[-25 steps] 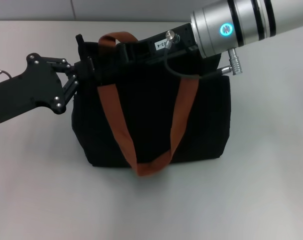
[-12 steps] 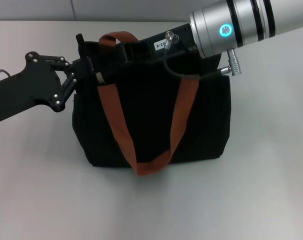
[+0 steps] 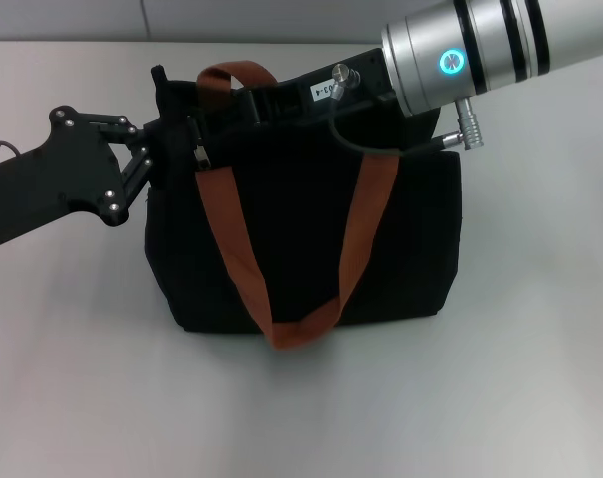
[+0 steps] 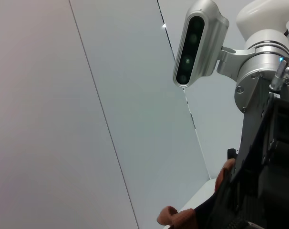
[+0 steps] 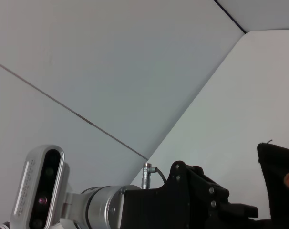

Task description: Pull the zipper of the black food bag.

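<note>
Left end effector grips the black food bag; right end effector's grip is hidden

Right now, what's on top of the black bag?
An orange strap lies over the black bag, and the right gripper reaches across its top edge. The left gripper holds the corner beside the zipper. The bag's inside is hidden.

In the head view the right pincer reaches over the top of the black food bag, black on black, so its fingers cannot be made out. The left pincer presses into the bag's upper corner with its fingertips lost against the fabric. The zipper shows only as a small grey sliver. Both wrist views mostly face the wall.
</note>
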Motion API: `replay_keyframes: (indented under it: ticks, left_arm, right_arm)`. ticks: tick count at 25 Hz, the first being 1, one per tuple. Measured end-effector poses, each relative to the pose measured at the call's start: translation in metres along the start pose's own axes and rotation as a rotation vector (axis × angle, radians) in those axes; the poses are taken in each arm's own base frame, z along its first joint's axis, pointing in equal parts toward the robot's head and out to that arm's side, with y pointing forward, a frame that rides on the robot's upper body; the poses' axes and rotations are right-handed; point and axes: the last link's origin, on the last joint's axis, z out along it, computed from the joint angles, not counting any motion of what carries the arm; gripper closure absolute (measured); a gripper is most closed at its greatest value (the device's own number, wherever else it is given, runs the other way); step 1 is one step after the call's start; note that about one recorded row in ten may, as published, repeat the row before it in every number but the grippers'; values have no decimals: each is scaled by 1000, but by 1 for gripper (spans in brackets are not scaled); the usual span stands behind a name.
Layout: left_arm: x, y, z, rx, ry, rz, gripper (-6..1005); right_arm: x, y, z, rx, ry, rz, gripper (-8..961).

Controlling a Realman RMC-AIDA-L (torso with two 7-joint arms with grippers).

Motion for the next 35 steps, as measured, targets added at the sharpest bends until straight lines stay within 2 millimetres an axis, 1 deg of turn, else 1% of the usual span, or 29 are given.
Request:
replay_keyframes:
  ticks: [1,3,9,20,25,31,35]
  left_arm:
    - [0,0,0,0,0,0,909]
    - [0,0,0,0,0,-1,907]
    - [1,-1,2,-2,6,3,904]
    - [2,-1,3,-3,8,5,897]
    - [2,-1,3,-3,8,6,893]
    - [2,-1,3,-4,10,3,890]
    - [2,0,2,-4,10,2,887]
  right_arm:
    - [0,0,0,3,0,-3,342]
    - [0,-1,0,9,1,-7,503]
    - [-1,-2,-1,19,1,-10,572]
    - [-1,-3,-1,22,0,-23,608]
    - [0,-3,-1,23,0,-24,800]
    - [0,-3,-1,23,0,-23,838]
    - [-1,-4,-1,29,-6,-23,896]
